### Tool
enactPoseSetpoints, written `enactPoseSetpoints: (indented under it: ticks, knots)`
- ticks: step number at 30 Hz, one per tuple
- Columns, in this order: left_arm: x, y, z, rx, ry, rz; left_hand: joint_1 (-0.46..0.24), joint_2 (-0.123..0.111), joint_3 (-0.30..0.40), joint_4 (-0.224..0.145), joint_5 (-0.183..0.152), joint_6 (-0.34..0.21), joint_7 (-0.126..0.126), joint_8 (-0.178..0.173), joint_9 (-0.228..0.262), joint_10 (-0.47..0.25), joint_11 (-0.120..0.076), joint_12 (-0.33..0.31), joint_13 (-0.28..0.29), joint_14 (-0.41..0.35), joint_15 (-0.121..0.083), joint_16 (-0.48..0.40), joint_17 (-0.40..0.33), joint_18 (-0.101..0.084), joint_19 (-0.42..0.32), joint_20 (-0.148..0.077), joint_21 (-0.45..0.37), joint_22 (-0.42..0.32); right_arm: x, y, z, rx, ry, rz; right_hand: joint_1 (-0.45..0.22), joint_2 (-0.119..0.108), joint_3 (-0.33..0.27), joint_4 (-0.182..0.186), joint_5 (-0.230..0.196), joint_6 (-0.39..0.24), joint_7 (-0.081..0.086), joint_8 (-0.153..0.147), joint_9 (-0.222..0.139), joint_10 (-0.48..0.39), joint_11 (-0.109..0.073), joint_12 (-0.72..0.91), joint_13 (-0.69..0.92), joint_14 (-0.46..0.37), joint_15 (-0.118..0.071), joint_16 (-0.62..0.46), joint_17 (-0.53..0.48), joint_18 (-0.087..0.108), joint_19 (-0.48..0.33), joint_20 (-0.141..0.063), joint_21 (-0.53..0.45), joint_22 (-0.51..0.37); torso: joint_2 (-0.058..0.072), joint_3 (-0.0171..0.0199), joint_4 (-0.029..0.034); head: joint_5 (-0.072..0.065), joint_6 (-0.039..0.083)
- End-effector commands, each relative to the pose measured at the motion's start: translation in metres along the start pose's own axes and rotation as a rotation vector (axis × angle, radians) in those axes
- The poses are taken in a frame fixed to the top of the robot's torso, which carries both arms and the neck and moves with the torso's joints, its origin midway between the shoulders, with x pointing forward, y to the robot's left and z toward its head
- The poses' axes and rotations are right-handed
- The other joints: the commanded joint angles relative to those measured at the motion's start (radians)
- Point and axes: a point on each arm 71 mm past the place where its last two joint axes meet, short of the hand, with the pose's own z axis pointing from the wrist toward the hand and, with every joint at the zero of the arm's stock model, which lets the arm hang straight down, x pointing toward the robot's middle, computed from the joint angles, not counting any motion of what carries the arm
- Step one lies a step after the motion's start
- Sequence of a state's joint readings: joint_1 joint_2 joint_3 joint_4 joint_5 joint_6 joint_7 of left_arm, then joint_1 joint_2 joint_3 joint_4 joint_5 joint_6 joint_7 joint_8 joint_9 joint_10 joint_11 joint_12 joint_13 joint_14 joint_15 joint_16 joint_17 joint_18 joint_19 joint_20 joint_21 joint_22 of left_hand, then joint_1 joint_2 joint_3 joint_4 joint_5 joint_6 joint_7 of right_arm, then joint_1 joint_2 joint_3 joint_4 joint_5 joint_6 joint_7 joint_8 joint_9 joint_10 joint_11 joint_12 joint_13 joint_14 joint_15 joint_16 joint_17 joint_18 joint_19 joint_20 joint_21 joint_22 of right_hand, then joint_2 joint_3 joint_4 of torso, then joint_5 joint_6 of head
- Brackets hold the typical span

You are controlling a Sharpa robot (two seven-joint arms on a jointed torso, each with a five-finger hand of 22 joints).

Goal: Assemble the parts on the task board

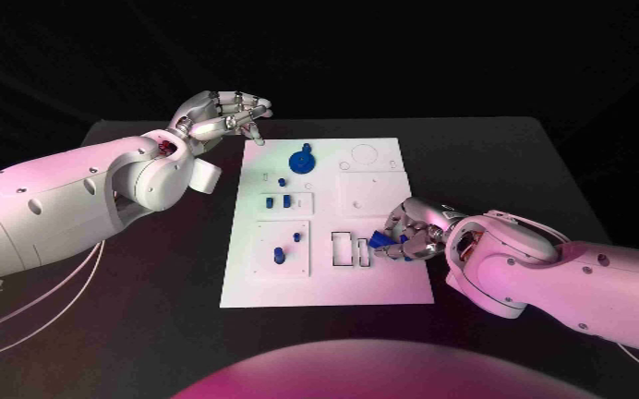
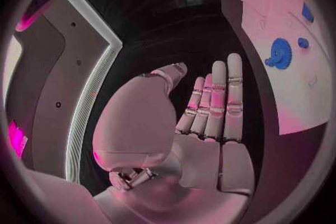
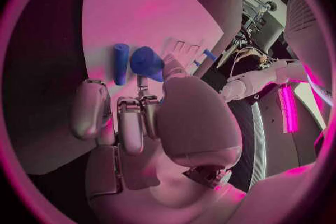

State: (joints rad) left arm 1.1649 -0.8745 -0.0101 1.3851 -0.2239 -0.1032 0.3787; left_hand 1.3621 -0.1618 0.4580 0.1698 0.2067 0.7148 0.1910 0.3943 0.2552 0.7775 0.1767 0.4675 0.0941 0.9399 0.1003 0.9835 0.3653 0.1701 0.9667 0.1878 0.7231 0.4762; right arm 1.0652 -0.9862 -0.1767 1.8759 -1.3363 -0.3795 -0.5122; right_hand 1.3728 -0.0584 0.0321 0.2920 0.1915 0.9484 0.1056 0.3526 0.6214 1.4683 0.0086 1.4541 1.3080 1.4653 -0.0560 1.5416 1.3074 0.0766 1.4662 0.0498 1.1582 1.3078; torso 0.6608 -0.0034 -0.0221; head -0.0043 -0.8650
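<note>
Head view: right hand [image 1: 415,233] pinches a blue part [image 1: 386,241] over the board's [image 1: 377,291] near-right slots [image 1: 349,251], beside a loose cylinder [image 3: 120,63]. A tilted part could jam or nudge that cylinder. Left hand [image 1: 223,115], open and empty, hovers off the board's far-left corner, leaving room.

task board [image 1: 379,284]: lies on the table [image 1: 160,279], in its middle.
gear [image 1: 304,158]: on the board's far part, left of centre.
small pegs [image 1: 285,202]: in a raised plate on the board's left side, nearer than the gear.
two pegs [image 1: 279,255]: in a second plate nearer still, on the left.
rectangular slots [image 1: 350,250]: right of that plate, near the board's middle.
left hand [image 1: 223,117]: above the table just beyond the board's far left corner, off the board.
right hand [image 1: 415,231]: over the board's right edge, just right of the slots.
cone-shaped part [image 1: 382,241]: in the right hand's fingers [image 3: 129,123], between hand and slots.
cylinder [image 3: 120,63]: lies on the board just beside the cone-shaped part.
</note>
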Motion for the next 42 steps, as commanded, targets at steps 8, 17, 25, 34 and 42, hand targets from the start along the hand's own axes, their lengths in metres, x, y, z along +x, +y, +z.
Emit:
enactPoseSetpoints:
  ticks: [8, 17, 25, 34, 42]
  knots:
    - [0.004, -0.001, 0.001, 0.004, 0.018, -0.010, -0.007, 0.004, 0.000, 0.010, -0.001, -0.004, 0.055, 0.007, -0.001, -0.008, 0.003, 0.007, 0.000, -0.003, 0.001, 0.001, 0.001, 0.013, 0.004, 0.001, -0.007, -0.001, -0.015, 0.008, -0.003, -0.022, -0.045, 0.123, -0.014, 0.030, 0.019, -0.002, 0.001, 0.041, -0.032, 0.012, 0.012, 0.029, -0.010, 0.010, 0.158, 0.093, -0.008, 0.007, 0.203, -0.009, 0.017, -0.006, 0.010, 0.171, 0.000, -0.0019, 0.0019, -0.005, 0.006]
    - [0.004, 0.000, 0.001, 0.001, 0.021, -0.011, -0.007, 0.004, 0.000, 0.010, -0.001, -0.004, 0.055, 0.007, -0.001, -0.008, 0.003, 0.007, 0.000, -0.003, 0.001, 0.001, 0.001, 0.013, 0.004, 0.001, -0.007, -0.001, -0.014, 0.014, -0.004, -0.031, -0.020, 0.166, -0.049, 0.027, 0.041, -0.001, 0.000, 0.060, -0.040, 0.025, 0.020, 0.034, -0.016, 0.015, 0.164, 0.094, -0.014, 0.008, 0.207, -0.010, 0.020, -0.010, 0.017, 0.174, 0.000, -0.0021, 0.0013, -0.005, 0.006]
    - [0.007, 0.000, 0.003, -0.001, 0.030, -0.015, -0.009, 0.005, 0.000, 0.013, -0.001, -0.004, 0.055, 0.009, -0.001, -0.009, 0.003, 0.008, 0.000, -0.004, 0.002, 0.001, 0.002, 0.013, 0.004, 0.001, -0.008, -0.002, -0.004, 0.027, 0.003, -0.059, 0.031, 0.181, -0.087, 0.025, 0.062, -0.001, 0.000, 0.075, -0.050, 0.049, 0.035, 0.038, -0.024, 0.017, 0.168, 0.094, -0.020, 0.008, 0.207, -0.010, 0.019, -0.015, 0.013, 0.174, 0.000, -0.0010, 0.0027, -0.015, 0.008]
    - [0.008, 0.000, 0.003, -0.005, 0.034, -0.016, -0.009, 0.007, 0.000, 0.014, 0.000, -0.005, 0.055, 0.010, -0.001, -0.009, 0.003, 0.009, 0.000, -0.004, 0.002, 0.002, 0.002, 0.013, 0.004, 0.001, -0.008, -0.002, 0.008, 0.036, 0.007, -0.073, 0.061, 0.194, -0.129, 0.022, 0.079, 0.000, -0.001, 0.077, -0.055, 0.069, 0.049, 0.041, -0.029, 0.019, 0.171, 0.094, -0.024, 0.008, 0.207, -0.010, 0.020, -0.020, 0.015, 0.174, 0.001, -0.0005, 0.0011, -0.007, 0.002]
    - [0.008, 0.000, 0.003, -0.006, 0.035, -0.016, -0.009, 0.009, 0.001, 0.015, 0.000, -0.005, 0.055, 0.010, -0.002, -0.010, 0.003, 0.010, 0.000, -0.004, 0.002, 0.002, 0.002, 0.013, 0.004, 0.001, -0.008, -0.002, 0.010, 0.037, 0.010, -0.072, 0.056, 0.173, -0.143, 0.014, 0.083, -0.001, -0.002, 0.079, -0.057, 0.077, 0.054, 0.041, -0.031, 0.018, 0.171, 0.094, -0.025, 0.008, 0.207, -0.010, 0.020, -0.021, 0.015, 0.175, 0.000, -0.0005, 0.0018, -0.002, -0.001]
